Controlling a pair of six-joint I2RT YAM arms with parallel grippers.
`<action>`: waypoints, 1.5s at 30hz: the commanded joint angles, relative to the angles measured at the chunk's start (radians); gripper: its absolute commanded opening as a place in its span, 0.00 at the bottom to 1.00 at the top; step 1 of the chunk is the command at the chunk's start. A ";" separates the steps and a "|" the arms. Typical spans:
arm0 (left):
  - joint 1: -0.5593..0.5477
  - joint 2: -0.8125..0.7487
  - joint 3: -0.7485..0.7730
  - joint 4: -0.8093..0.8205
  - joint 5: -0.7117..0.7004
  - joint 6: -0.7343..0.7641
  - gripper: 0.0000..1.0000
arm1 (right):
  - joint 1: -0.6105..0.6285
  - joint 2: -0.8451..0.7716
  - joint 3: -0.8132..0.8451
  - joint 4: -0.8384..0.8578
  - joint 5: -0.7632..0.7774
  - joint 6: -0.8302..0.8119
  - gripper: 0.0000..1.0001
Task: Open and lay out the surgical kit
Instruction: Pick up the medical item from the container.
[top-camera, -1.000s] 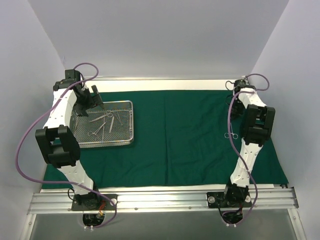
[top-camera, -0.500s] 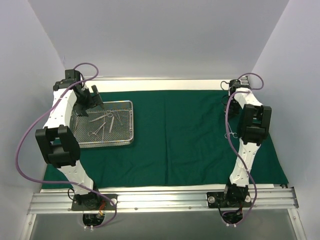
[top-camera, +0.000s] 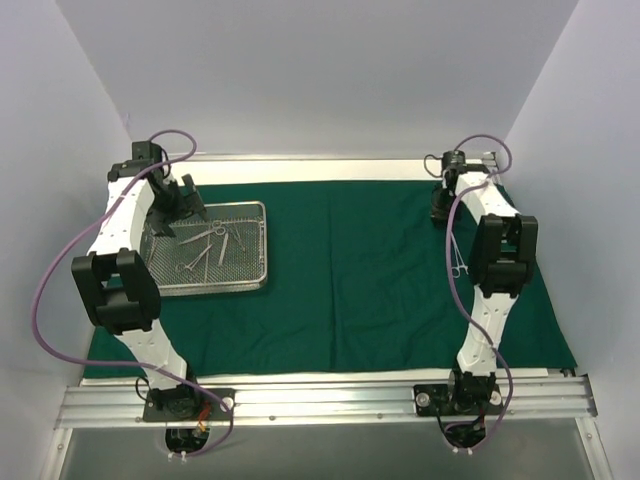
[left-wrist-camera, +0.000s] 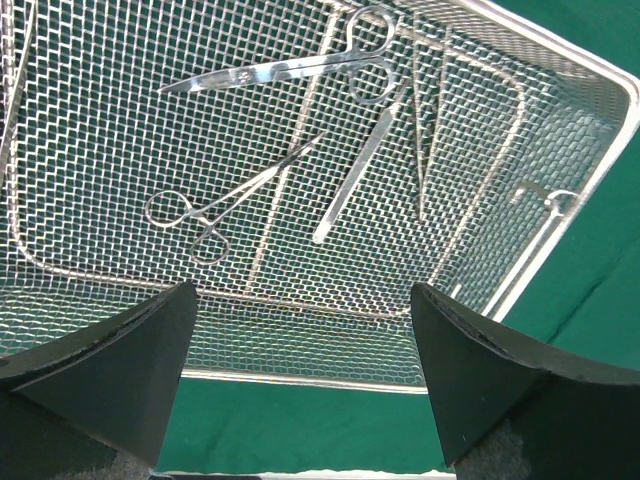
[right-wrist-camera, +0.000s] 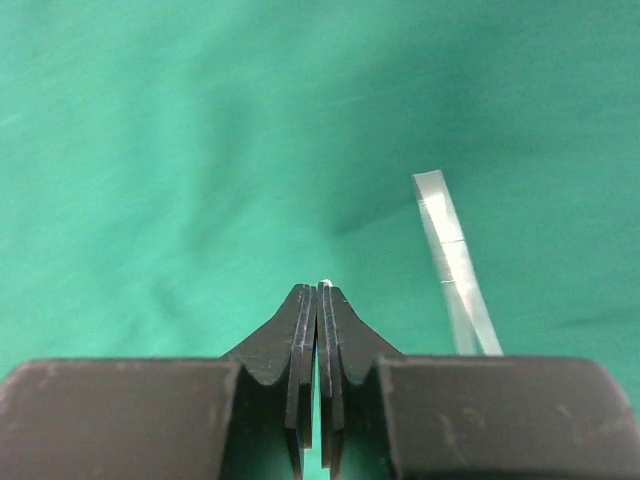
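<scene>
The dark green cloth (top-camera: 380, 280) lies spread flat over the table. The silver wire-mesh tray (top-camera: 266, 245) sits on its left part. In it lie several steel instruments (top-camera: 205, 245), among them ring-handled clamps (left-wrist-camera: 225, 195) and tweezers (left-wrist-camera: 355, 180). My left gripper (top-camera: 188, 208) hangs open and empty over the tray's far left corner (left-wrist-camera: 300, 345). My right gripper (top-camera: 438, 210) is at the back right over bare cloth, jaws shut (right-wrist-camera: 322, 290), with a tiny pale speck at the tips. A ring-handled clamp (top-camera: 457, 265) lies on the cloth beside the right arm.
A flat pale steel strip (right-wrist-camera: 455, 265) lies just right of the right gripper's tips. White walls close in the table on the left, back and right. A metal rail (top-camera: 320, 400) runs along the near edge.
The right gripper has swung left along the back edge, away from the right wall. The left arm and the tray have stayed put.
</scene>
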 joint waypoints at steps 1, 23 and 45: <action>0.008 0.024 0.036 -0.026 -0.053 -0.009 0.97 | 0.034 -0.069 -0.050 -0.004 -0.081 0.021 0.00; -0.008 0.259 0.205 -0.141 -0.253 0.229 0.66 | 0.212 -0.154 -0.139 0.036 -0.247 0.039 0.00; -0.140 0.351 0.124 -0.026 -0.264 0.299 0.63 | 0.202 -0.232 -0.194 0.042 -0.292 0.008 0.00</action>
